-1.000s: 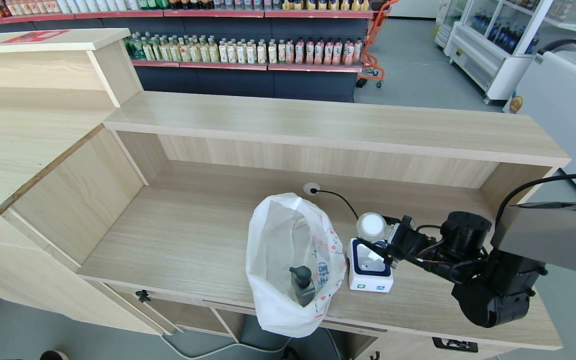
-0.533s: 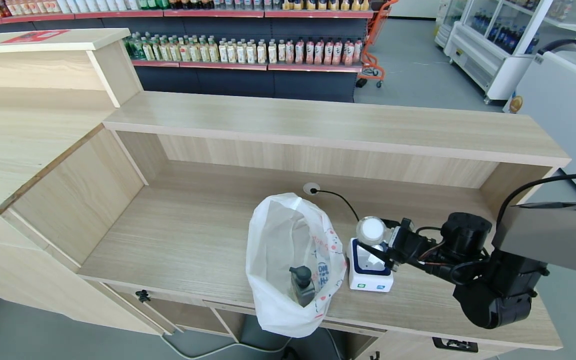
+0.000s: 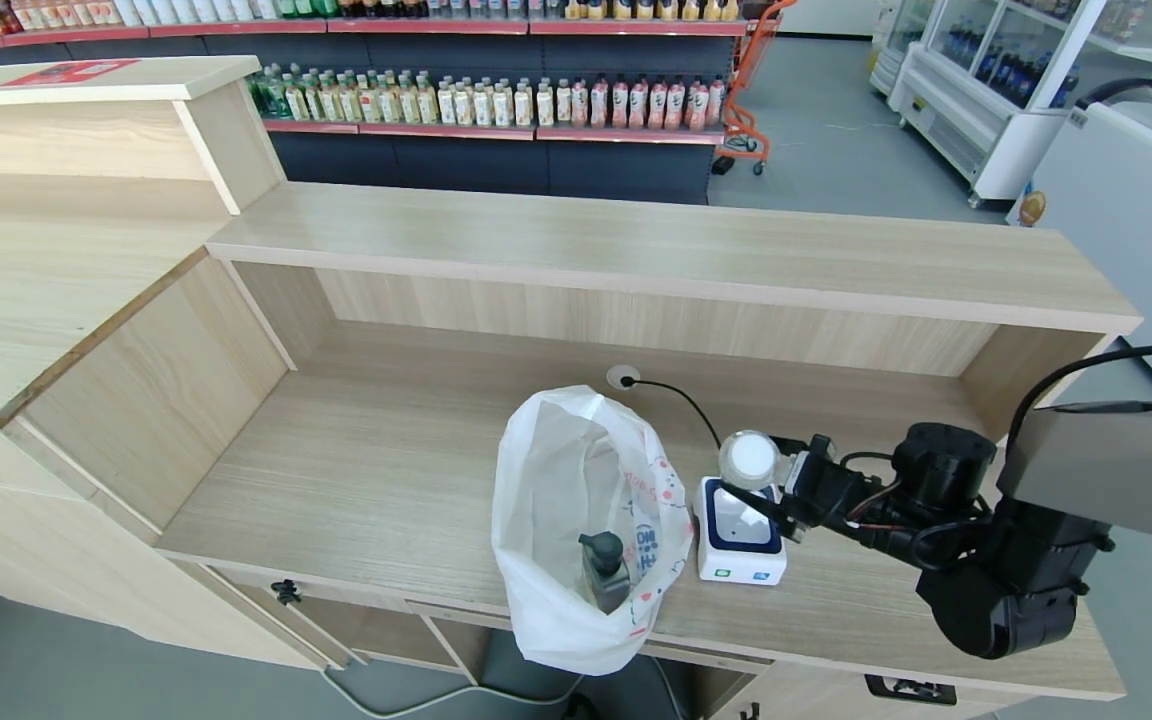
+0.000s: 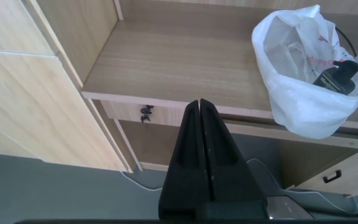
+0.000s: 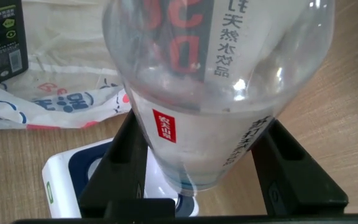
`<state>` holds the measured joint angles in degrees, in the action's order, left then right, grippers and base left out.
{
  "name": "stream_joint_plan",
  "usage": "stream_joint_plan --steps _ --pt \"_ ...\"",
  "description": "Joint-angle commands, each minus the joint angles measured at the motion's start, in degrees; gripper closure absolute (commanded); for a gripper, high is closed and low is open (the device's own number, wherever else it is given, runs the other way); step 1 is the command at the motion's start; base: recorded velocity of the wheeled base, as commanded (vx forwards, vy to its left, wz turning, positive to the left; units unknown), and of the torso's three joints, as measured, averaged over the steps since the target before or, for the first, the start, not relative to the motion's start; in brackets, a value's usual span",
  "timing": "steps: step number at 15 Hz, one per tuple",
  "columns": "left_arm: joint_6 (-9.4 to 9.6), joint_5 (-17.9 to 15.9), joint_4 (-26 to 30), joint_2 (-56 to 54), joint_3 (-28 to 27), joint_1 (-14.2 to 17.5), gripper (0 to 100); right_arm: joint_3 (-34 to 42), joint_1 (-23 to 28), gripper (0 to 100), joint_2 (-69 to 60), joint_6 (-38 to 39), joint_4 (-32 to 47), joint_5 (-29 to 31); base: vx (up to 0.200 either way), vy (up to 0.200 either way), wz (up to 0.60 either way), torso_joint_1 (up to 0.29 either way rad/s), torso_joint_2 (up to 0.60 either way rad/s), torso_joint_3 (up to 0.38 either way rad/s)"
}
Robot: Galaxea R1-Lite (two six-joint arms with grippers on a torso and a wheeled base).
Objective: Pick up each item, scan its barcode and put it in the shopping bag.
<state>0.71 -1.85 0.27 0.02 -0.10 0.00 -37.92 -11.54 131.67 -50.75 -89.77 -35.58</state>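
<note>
My right gripper (image 3: 779,478) is shut on a clear water bottle (image 3: 748,459), held upright over the white and blue barcode scanner (image 3: 739,538). In the right wrist view the bottle (image 5: 216,93) sits between the black fingers (image 5: 126,165), just above the scanner (image 5: 73,186). Left of the scanner stands the white shopping bag (image 3: 576,500), open at the top, with a dark pump bottle (image 3: 604,570) inside. My left gripper (image 4: 201,143) is shut on nothing, high in front of the counter, well left of the bag (image 4: 297,74).
The wooden counter (image 3: 366,470) has a raised back ledge (image 3: 636,240) and a side wall on the left. A black cable (image 3: 671,400) runs from a hole in the counter to the scanner. Drawers (image 4: 166,115) lie under the front edge.
My right arm has drifted slightly to the right with the bottle still over the scanner. The bag and scanner have not moved.
</note>
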Motion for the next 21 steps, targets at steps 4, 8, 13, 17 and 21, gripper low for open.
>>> stream_joint_plan --steps 4,8,13,17,21 --pt "0.0 0.01 0.0 -0.02 0.01 0.0 100 2.15 -0.94 100 -18.56 10.32 5.48 4.3 0.0 0.0 0.0 0.0 0.0 0.0" --pt "0.0 0.01 0.0 -0.02 0.01 0.0 100 4.35 -2.25 100 -37.01 35.72 23.15 29.78 0.0 0.0 0.0 0.0 0.0 0.0" --pt "0.0 0.01 0.0 0.06 0.01 0.0 100 7.51 -0.85 100 -37.28 42.84 25.0 32.07 0.0 0.0 0.0 0.0 0.0 0.0" --pt "0.0 0.01 0.0 -0.02 0.01 0.0 100 8.57 -1.11 100 -36.75 43.02 25.08 32.95 0.0 0.0 0.0 0.0 0.0 0.0" --pt "0.0 0.01 0.0 -0.02 0.01 0.0 100 11.29 -1.38 100 -36.66 45.12 24.64 34.44 0.0 0.0 0.0 0.0 0.0 0.0"
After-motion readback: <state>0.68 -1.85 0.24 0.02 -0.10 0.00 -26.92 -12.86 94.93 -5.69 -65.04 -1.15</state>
